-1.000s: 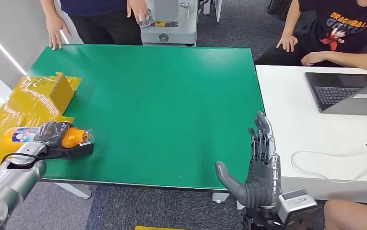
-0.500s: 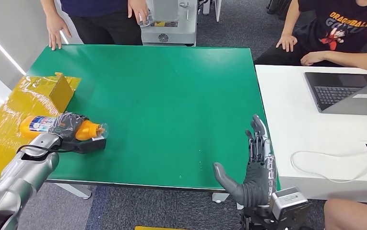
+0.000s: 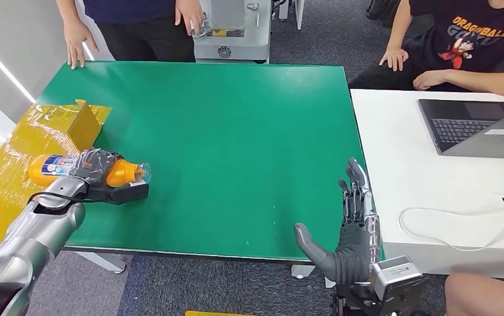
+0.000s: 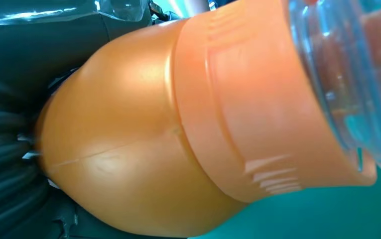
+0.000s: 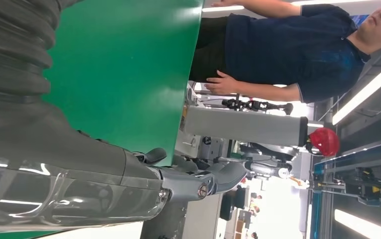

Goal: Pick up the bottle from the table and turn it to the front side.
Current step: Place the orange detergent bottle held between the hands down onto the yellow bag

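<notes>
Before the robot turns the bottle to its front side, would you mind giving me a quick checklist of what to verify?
1. Left robot hand wrapped around the orange bottle: ok.
2. Bottle lifted off the green table: cannot tell.
3. Label facing front: not ok; bottle lies sideways, cap end toward table centre.
4. Right robot hand open, apart from the bottle: ok.
5. Yellow box close beside the bottle: not ok.

L robot hand (image 3: 94,166) clenched round load, R robot hand (image 3: 354,230) open, upright.
</notes>
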